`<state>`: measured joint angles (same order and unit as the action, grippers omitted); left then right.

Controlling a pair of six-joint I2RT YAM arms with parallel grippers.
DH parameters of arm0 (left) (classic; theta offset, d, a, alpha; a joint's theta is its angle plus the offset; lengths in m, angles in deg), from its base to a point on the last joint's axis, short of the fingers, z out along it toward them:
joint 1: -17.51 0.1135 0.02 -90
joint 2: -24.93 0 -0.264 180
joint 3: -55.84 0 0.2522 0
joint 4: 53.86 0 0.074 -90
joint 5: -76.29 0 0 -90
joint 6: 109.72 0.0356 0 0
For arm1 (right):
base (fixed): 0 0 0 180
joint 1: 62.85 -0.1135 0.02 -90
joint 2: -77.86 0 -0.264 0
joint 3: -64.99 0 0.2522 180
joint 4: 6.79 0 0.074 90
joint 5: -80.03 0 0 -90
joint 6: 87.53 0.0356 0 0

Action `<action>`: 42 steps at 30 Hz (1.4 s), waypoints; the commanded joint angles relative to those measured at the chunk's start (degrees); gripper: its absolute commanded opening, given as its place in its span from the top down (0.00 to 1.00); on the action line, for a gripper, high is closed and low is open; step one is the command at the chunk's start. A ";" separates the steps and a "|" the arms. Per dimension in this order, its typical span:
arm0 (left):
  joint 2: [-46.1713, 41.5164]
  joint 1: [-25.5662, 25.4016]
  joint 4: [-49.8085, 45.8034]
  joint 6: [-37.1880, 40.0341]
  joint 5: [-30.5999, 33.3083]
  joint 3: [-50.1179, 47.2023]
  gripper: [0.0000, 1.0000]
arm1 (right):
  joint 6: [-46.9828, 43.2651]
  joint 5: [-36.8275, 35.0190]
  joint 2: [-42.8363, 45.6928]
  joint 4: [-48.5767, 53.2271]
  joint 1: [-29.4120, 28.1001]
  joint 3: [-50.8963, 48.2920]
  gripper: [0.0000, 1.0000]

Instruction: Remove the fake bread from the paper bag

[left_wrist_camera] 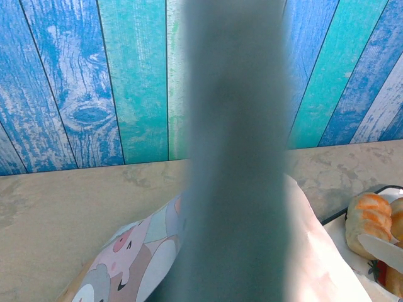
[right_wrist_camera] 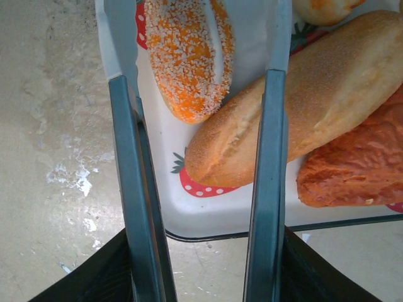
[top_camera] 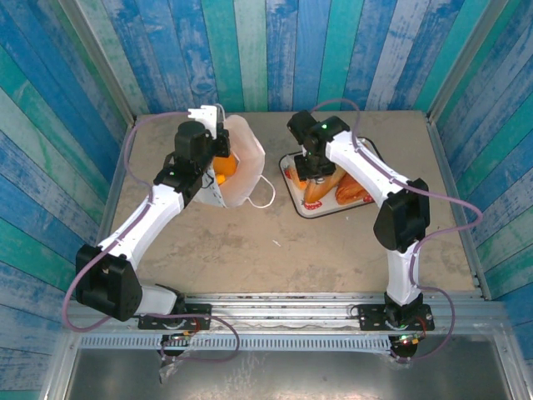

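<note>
Tabletop [top_camera: 250, 242]: a beige slab with blue plank walls on three sides.

Paper bag [top_camera: 246, 158]: white, left of centre at the far side. Its mouth is open to the overhead camera and a cord handle [top_camera: 265, 192] trails on the near right. The left wrist view adds a cartoon-animal band [left_wrist_camera: 135, 251] low on the bag.

Tray [top_camera: 310, 210]: white with strawberry prints, just right of the bag and not touching it.

Bread in bag [top_camera: 223, 167]: two orange pieces show inside the mouth in the overhead view (too little of them to tell their long axes).

Bread on tray: the right wrist view shows a long loaf [right_wrist_camera: 315, 94] lying slantwise, its near end between the fingers. A sprinkled roll [right_wrist_camera: 189, 56] lies lengthwise along the fingers, and a reddish pastry [right_wrist_camera: 352, 163] lies against the loaf.

Right gripper [right_wrist_camera: 199, 38]: half open over the tray's left part, holding nothing.

Left gripper [top_camera: 208, 117]: at the bag's far rim. A grey blur covers the middle of its wrist view, so I cannot tell whether it is pinching the paper.
</note>
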<state>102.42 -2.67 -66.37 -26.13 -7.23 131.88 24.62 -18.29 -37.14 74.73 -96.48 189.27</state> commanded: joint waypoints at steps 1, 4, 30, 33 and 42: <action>-3.84 0.15 1.98 0.71 -0.83 0.55 0.96 | -0.53 -1.99 3.52 2.15 -0.21 1.48 0.50; -4.00 0.23 2.75 1.90 -2.46 -0.17 0.96 | -0.69 -1.91 6.61 2.02 -0.21 1.63 0.51; -0.93 0.12 4.26 11.07 -20.36 -2.09 0.95 | -3.24 11.57 23.35 -1.31 -13.83 -2.83 0.57; -1.69 -0.24 4.46 11.28 -21.53 -3.36 0.95 | -4.10 11.32 20.09 0.81 -15.49 -0.75 0.58; -7.49 -2.97 5.28 14.02 -21.65 -8.72 0.94 | -3.01 6.21 14.27 4.65 -17.50 0.14 0.59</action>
<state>99.98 -5.32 -61.69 -13.68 -28.21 125.37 21.10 -8.65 -22.84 77.36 -113.40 188.39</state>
